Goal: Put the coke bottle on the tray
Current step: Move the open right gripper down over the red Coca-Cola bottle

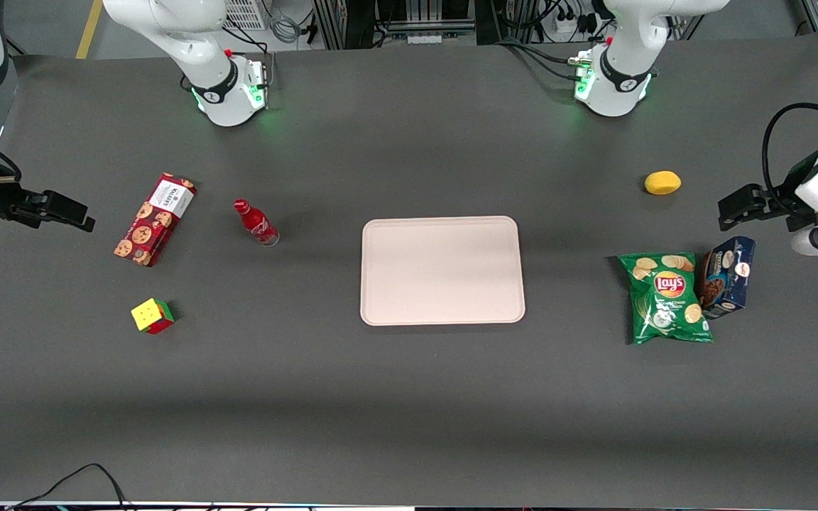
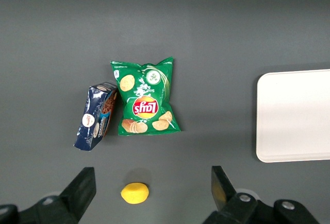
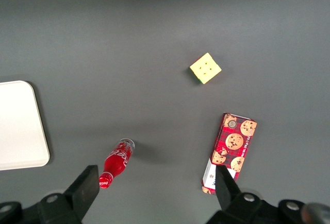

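Red bottle: the coke bottle (image 1: 256, 223) stands on the dark grey desk (image 1: 409, 397), well apart from the tray (image 1: 442, 270), toward the working arm's end; nothing touches it.
Claw: the claw (image 3: 154, 190) hangs high above the desk near the bottle, fingers (image 3: 85, 185) spread wide and holding nothing; in the front view it sits at the frame edge (image 1: 61, 211).
Tipping risk: the bottle is slim and tall, so I judge a finger brushing its cap on the way down would likely topple it and let it roll.
Wrong-pick risk: the red cookie box (image 1: 155, 218) lies beside the bottle, farther from the tray; similar colour could draw a grasp there.
Placement risk: the tray rim is low, so a bottle released tilted could fall and roll off.
Tray contents: nothing lies on it.
Other items: Rubik's cube (image 1: 152, 316) lies nearer the front camera than the bottle; Lay's chip bag (image 1: 666, 299), blue cookie box (image 1: 727, 276) and lemon (image 1: 662, 183) lie toward the parked arm's end.
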Tool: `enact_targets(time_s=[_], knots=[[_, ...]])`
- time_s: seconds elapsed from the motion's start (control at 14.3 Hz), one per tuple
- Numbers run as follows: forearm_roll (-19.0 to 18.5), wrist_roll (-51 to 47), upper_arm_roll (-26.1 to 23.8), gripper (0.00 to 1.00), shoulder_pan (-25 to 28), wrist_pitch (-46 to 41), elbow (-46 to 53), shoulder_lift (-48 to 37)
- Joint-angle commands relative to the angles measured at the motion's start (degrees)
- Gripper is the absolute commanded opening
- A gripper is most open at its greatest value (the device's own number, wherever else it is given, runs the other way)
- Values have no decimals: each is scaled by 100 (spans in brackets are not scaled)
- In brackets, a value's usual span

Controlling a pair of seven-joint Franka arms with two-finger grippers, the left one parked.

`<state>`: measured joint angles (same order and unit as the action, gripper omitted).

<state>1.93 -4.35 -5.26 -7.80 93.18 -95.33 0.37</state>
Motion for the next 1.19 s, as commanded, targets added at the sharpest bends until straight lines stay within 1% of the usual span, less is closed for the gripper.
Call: enact_targets(time_s=[0.0,0.07,0.35,0.49,0.56,0.77,0.91,0.98,1.12], knots=[[-52,110,-37,100,295,-98,-38,-116],[-52,83,-28,100,409,-98,-38,-125],[-61,48,112,100,1217,-265,-38,-160],[-61,-91,401,100,1813,-274,-38,-187],[-61,-328,507,100,2060,-274,-56,-213],[-52,-418,465,100,2151,-353,-134,-187],[-52,-374,316,100,2151,-179,-589,-230],[-43,-365,306,100,2151,118,-966,-344],[-52,-339,210,100,2151,1398,-2308,-905]])
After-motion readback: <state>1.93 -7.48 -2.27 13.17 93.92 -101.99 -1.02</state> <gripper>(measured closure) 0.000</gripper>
